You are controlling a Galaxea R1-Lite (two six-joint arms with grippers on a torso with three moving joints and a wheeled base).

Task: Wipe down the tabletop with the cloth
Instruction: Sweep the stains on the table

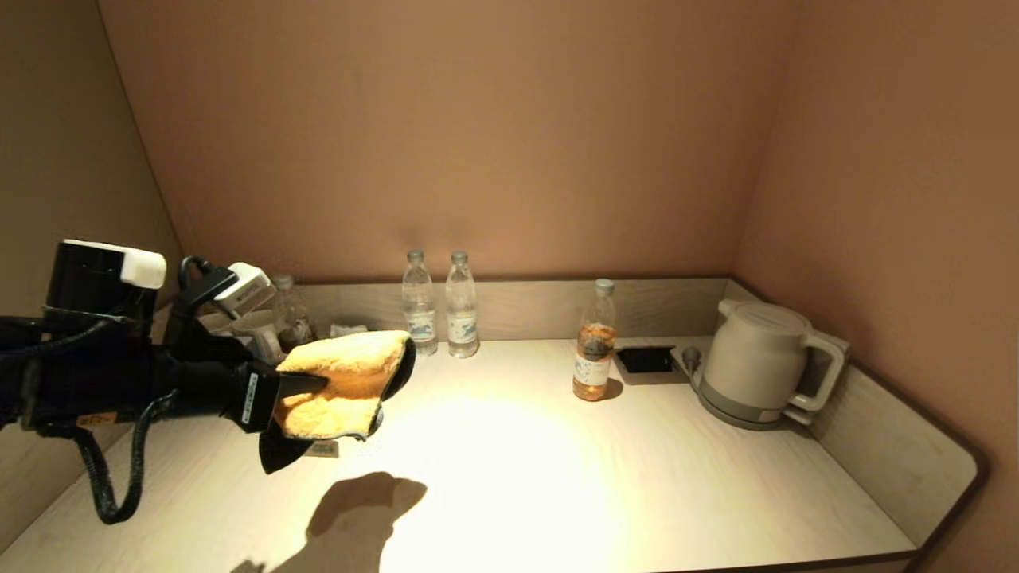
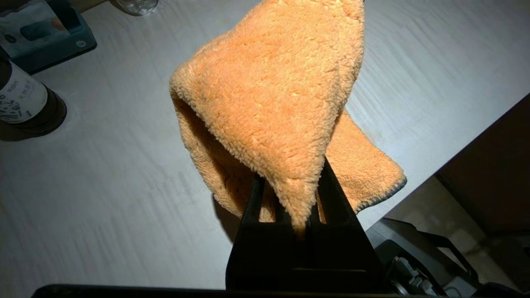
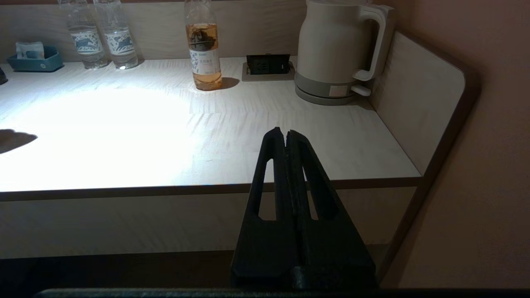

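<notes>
The orange cloth (image 1: 344,383) hangs in the air above the left part of the tabletop (image 1: 557,477), not touching it, and the left gripper (image 2: 290,207) pinches only one folded corner of it between its fingers, so I think the cloth may slip out or bunch up once it is pressed and dragged over the surface. A wide sweep toward the back could knock over the two water bottles (image 1: 439,306) or the tea bottle (image 1: 594,342). The right gripper (image 3: 286,138) waits pressed together and empty higher than the front edge, away from the kettle (image 1: 760,362).
</notes>
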